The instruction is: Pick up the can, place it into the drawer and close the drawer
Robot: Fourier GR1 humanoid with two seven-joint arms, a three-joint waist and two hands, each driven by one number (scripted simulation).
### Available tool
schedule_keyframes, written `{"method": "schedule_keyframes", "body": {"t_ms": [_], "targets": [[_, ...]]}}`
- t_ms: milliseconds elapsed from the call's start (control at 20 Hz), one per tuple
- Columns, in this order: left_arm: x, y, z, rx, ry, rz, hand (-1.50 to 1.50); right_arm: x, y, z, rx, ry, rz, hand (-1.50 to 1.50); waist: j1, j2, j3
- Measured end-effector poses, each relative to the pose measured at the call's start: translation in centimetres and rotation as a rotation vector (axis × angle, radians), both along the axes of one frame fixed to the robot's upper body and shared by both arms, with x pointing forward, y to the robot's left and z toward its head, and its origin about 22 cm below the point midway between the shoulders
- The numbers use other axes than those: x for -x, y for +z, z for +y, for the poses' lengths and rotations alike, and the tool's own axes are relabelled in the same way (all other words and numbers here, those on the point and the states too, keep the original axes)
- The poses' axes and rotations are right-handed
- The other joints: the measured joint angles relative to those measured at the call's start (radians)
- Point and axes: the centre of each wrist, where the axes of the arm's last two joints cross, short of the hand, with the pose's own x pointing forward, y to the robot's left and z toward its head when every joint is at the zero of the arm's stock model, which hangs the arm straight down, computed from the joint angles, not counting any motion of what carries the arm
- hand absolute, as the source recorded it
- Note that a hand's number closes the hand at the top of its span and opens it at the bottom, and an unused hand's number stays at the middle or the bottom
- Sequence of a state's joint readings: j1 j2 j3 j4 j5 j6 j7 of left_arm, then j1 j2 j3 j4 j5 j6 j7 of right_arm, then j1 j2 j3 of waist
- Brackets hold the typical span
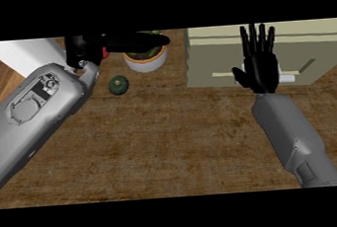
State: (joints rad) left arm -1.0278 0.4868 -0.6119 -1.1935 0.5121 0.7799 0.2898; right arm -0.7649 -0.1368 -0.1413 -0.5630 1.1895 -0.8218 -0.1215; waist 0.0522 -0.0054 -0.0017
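While I watched, right hand (260,72) lay open over the drawer (313,46) | left hand (86,48) beside the plant pot (146,61) | I couldn't tell its grip.

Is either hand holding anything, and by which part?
The left hand curls round what looks like the can, with only a red bit showing; the hand hides where it is held. The right hand is open and holds nothing.

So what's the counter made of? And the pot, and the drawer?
The counter looks like brown wood with a dull finish; streaky grain runs across it. The pot is smooth and white, maybe ceramic or plastic; its look can't settle which. The drawer is flat pale cream, like painted board, with no grain showing.
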Motion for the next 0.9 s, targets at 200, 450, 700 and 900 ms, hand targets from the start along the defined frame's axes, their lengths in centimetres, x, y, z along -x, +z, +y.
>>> {"method": "schedule_keyframes", "body": {"t_ms": [200,450,700,900], "targets": [[0.8,-1.0,0.7,-0.009,-0.011,0.004,-1.50,-1.2,1.4,0.0,-0.008,-0.029,-0.024,-1.50,0.004,0.001,0.001],[1.7,-1.5,1.4,-0.009,-0.023,0.000,-1.50,-3.7,4.9,0.2,0.019,-0.023,0.021,-1.50,0.030,0.018,0.001],[2.1,-2.1,1.8,-0.014,-0.024,-0.002,-1.50,-4.5,5.9,0.3,0.024,-0.020,0.056,-1.50,0.027,0.027,0.002],[2.7,-2.8,2.6,-0.017,-0.027,-0.001,-1.50,-4.8,6.2,0.3,0.020,-0.005,0.079,-1.50,0.027,0.029,0.003]]}}
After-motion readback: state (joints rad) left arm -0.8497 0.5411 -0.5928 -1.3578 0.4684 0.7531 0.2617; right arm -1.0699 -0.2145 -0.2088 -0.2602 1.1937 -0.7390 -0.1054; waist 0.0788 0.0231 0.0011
